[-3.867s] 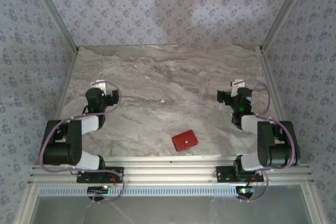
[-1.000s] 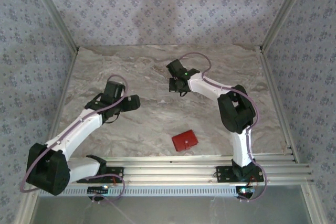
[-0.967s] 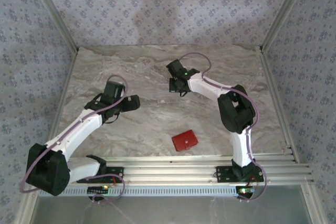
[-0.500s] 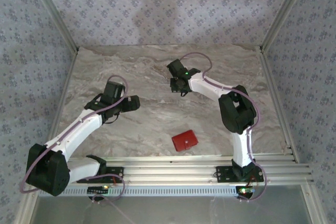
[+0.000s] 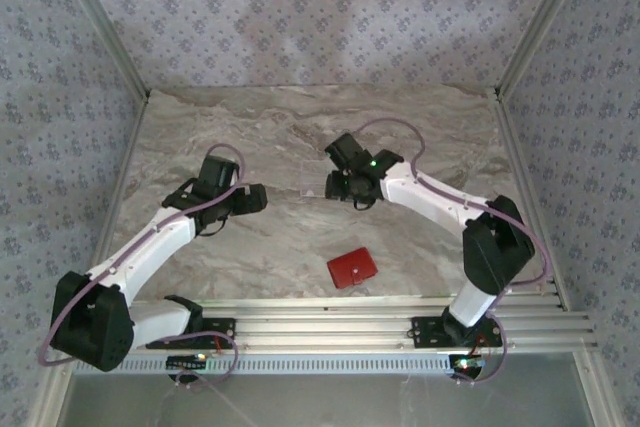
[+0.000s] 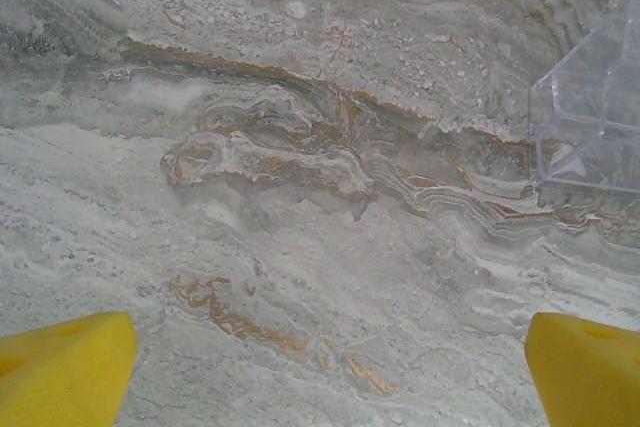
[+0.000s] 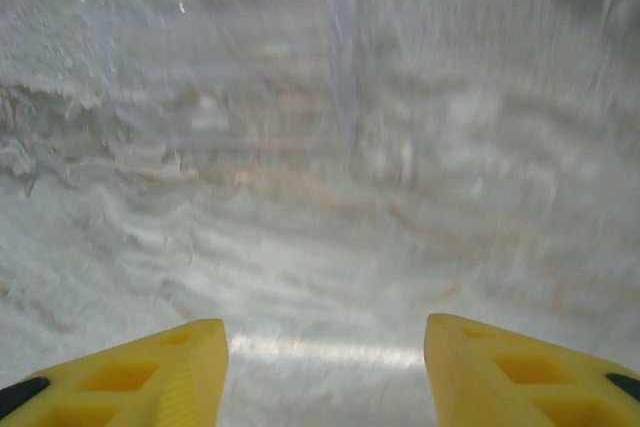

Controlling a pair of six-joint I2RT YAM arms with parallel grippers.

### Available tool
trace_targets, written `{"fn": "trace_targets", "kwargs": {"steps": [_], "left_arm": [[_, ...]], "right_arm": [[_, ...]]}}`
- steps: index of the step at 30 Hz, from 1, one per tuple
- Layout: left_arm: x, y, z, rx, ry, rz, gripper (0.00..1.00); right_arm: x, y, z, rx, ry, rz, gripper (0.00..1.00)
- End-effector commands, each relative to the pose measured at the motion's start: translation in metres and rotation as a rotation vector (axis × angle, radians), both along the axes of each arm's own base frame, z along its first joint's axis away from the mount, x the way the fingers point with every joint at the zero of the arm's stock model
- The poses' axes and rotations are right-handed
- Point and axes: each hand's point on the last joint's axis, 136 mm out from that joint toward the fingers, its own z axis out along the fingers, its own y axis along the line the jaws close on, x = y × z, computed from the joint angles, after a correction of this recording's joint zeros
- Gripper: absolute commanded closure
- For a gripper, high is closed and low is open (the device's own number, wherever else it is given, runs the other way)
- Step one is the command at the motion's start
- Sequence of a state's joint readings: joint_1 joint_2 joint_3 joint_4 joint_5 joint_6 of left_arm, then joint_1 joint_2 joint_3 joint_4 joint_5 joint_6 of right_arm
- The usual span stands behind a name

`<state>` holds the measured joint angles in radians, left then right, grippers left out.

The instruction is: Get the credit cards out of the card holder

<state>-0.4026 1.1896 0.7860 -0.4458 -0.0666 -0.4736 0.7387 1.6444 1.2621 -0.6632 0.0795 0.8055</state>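
Card holder (image 5: 352,268) is seen shut, red, lying flat on the counter (image 5: 250,127) close to the near edge, about centre. It is in the same spot as in the earlier frames and is untouched. Credit cards are judged to be inside it, none taken out yet.

Change noted: right arm (image 5: 430,202) has been swung nearer from its far-centre pose of a second ago, with the elbow pushed out to the right. Right fingers (image 7: 150,372) are now seen parted to a medium gap, with nothing between them and bare counter beneath. That view is blurred by motion.

Left arm (image 5: 160,232) has not been moved in the last second. Left fingers (image 6: 60,367) are spread wide and empty over bare counter, with a clear plastic piece (image 6: 590,107) at the right.

Meaning: an approach is judged to be started, with the right fingers readied for a pick. The holder is well apart from both arms, lying nearer than the right wrist. Reaching the holder, opening it and card removal are all left to be done.
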Motion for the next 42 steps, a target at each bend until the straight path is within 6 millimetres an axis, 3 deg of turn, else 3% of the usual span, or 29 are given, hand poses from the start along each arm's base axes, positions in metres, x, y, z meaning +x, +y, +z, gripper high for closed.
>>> {"fn": "trace_targets", "kwargs": {"steps": [1, 7, 14, 27, 42], "left_arm": [[0.004, -0.006, 0.009, 0.008, -0.006, -0.041, 0.0], [0.005, -0.007, 0.011, 0.03, -0.004, -0.066, 0.01], [0.003, -0.007, 0.015, 0.05, 0.003, -0.098, 0.01], [0.001, -0.005, 0.017, 0.069, 0.016, -0.104, 0.01], [0.0, -0.003, 0.014, 0.074, 0.017, -0.098, 0.01]], "right_arm": [[-0.041, -0.012, -0.027, 0.094, 0.184, -0.264, 0.37], [-0.085, -0.027, -0.053, 0.189, 0.358, -0.7, 0.28], [-0.116, -0.042, -0.068, 0.218, 0.479, -0.917, 0.15], [-0.138, -0.054, -0.065, 0.197, 0.543, -0.954, 0.07], [-0.136, -0.04, -0.079, 0.208, 0.575, -0.957, 0.05]]}}
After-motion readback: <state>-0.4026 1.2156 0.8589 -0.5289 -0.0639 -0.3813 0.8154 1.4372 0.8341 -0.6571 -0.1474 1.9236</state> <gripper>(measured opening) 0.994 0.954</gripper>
